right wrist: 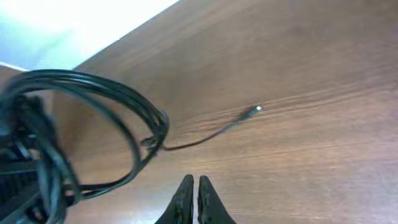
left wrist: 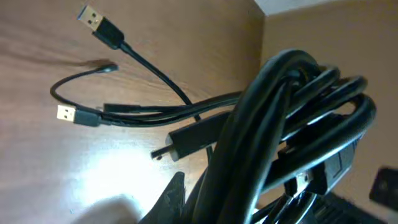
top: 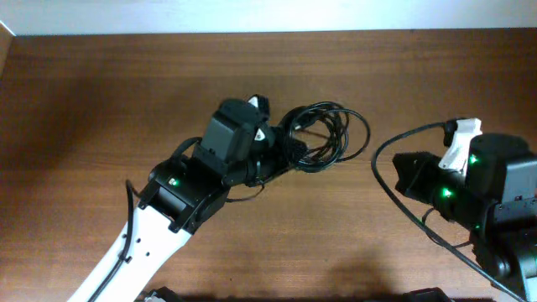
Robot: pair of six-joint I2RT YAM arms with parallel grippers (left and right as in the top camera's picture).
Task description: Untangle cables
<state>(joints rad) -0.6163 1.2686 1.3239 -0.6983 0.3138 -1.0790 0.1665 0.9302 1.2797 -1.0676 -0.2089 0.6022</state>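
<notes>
Clamping the cables (top: 325,134), left tool (top: 284,153); right tool (right wrist: 194,185) closed, empty.

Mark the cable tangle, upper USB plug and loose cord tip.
cable tangle (top: 334,138), overhead, coiled loops
upper USB plug (left wrist: 89,15), left wrist, metal shell
loose cord tip (right wrist: 257,110), right wrist, plug end

Brown wooden table (top: 84,126), pale wall (top: 252,15)
</notes>
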